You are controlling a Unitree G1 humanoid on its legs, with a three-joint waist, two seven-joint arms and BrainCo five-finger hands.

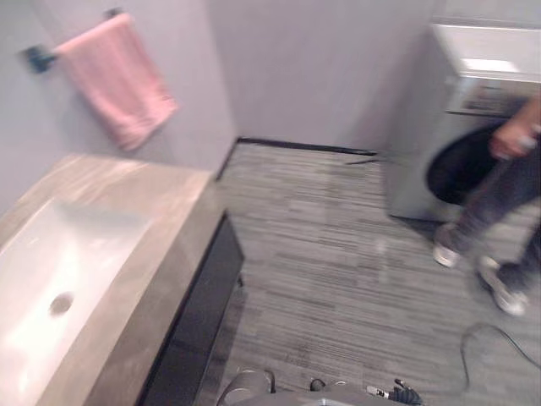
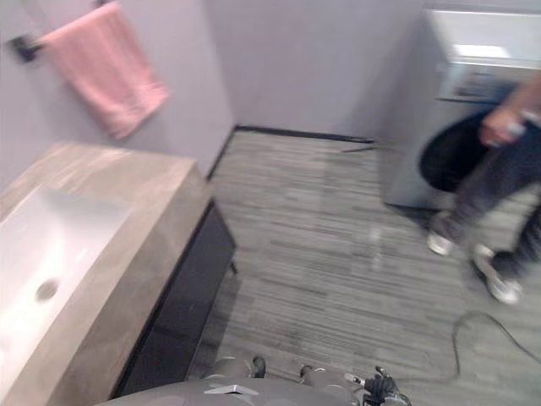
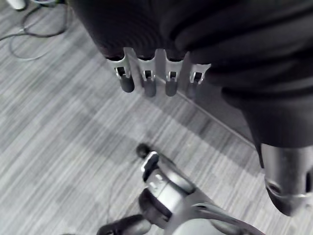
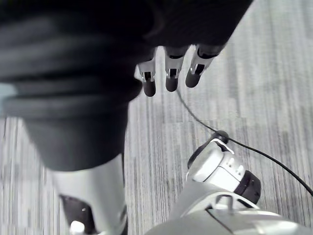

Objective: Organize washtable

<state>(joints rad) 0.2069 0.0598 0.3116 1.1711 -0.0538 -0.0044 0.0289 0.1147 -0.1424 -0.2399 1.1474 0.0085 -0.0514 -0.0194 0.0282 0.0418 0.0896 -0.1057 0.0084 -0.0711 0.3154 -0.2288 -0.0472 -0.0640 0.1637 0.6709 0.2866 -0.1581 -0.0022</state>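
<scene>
Left eye view, looking down into a bathroom. At the robot's left, a washtable (image 1: 161,211) with a grey-brown stone top, running toward the far wall. Sunk into that top, a white rectangular sink (image 1: 84,241) with a round drain (image 1: 60,304) in its floor. Below the counter's front edge, a dark cabinet front (image 1: 199,313). On the grey wall above the far end of the washtable, a pink towel (image 1: 118,76) draped over a dark towel bar (image 1: 35,57), hanging well clear of the counter. To the right of the washtable, a grey striped floor (image 1: 338,254) reaching to the back wall. At the far right, a silver-grey washing machine (image 1: 482,76) with a dark round door. In front of it, a person (image 1: 503,190) in dark trousers and pale shoes (image 1: 445,251), with the person's hand (image 1: 511,139) level with the door.

Left wrist view: left hand (image 3: 156,85) low over the striped floor, fingers hanging side by side, relaxed and slightly apart, curled round nothing.

Right wrist view: right hand (image 4: 171,78) likewise over the floor, fingers loose and parted, touching nothing.
</scene>
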